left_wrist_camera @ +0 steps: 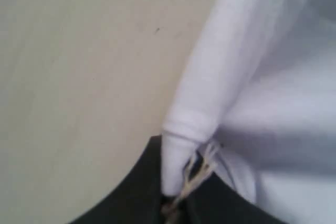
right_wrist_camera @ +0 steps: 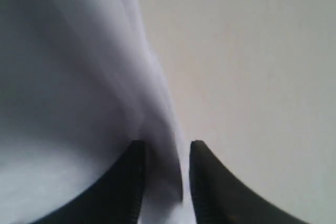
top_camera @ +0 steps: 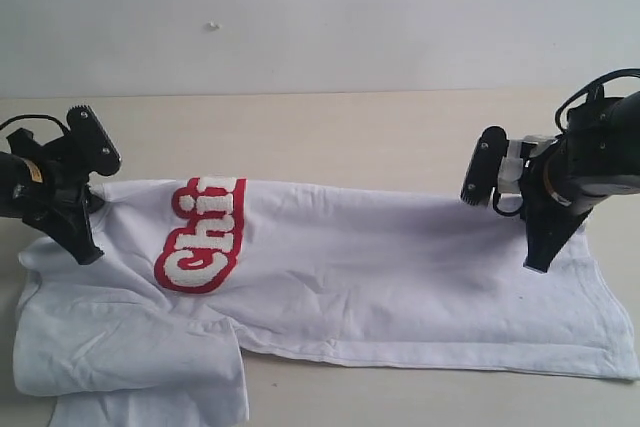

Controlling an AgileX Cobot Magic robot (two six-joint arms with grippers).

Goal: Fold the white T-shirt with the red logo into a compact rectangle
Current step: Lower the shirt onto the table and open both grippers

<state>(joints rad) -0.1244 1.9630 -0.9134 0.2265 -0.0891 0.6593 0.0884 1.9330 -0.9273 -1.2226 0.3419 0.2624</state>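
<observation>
Both arms are matte black, the left arm (top_camera: pixel 45 187) carrying a toothed flat plate (top_camera: pixel 93 142), a small yellow label (top_camera: pixel 35 175) and a thin black cable (top_camera: pixel 30 119), the right arm (top_camera: pixel 605 152) a white block (top_camera: pixel 520 159), looping black cables (top_camera: pixel 590 87) and, on the right gripper (right_wrist_camera: pixel 167 148), tapering black fingers (right_wrist_camera: pixel 210 192)

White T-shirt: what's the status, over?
Left pincer shut on T-shirt edge. Right pincer parted, cloth edge between jaws. T-shirt folded over, red logo partly hidden. Nothing in the way.
</observation>
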